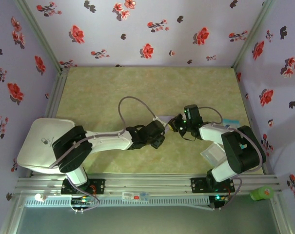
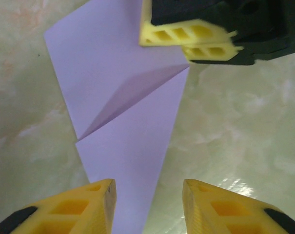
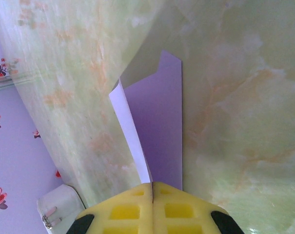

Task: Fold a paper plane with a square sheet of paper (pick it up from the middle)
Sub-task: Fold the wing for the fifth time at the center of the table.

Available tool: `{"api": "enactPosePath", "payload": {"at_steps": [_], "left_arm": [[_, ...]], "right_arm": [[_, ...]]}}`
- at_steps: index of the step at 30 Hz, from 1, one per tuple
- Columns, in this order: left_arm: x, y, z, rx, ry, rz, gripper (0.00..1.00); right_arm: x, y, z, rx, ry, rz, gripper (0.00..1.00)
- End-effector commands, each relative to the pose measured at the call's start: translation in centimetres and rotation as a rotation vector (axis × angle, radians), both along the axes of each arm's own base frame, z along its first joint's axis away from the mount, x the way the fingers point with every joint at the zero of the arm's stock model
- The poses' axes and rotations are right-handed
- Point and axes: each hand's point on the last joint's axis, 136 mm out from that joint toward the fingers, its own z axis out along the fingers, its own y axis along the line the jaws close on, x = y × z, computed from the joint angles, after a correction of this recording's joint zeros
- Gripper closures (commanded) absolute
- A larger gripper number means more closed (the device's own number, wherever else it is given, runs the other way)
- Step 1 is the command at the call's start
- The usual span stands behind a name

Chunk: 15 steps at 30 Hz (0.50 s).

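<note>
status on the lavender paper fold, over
Left gripper open, astride narrow end of the partly folded pale lavender paper sheet. Right gripper shut on its opposite edge. Whitish translucent square by right arm base, apart from paper.

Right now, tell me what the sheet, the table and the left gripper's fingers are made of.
Sheet: thin matte lavender paper, judging by its sharp creases.
Table: glossy marble-patterned surface, likely laminate or vinyl; it shows glare.
Fingers: yellow matte plastic, probably moulded or printed, with hollow cells.
</note>
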Motion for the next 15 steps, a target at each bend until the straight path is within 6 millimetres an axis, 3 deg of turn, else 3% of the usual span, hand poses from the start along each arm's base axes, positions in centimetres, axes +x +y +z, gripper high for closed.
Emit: {"api": "enactPosePath", "payload": {"at_steps": [1, 15], "left_arm": [[0.7, 0.3, -0.3, 0.139, -0.076, -0.028, 0.59], [0.3, 0.3, -2.4, 0.208, -0.036, -0.033, 0.55]], "right_arm": [[0.6, 0.3, 0.8, 0.014, -0.021, -0.016, 1.0], [0.6, 0.4, 0.7, 0.021, -0.018, -0.013, 1.0]]}}
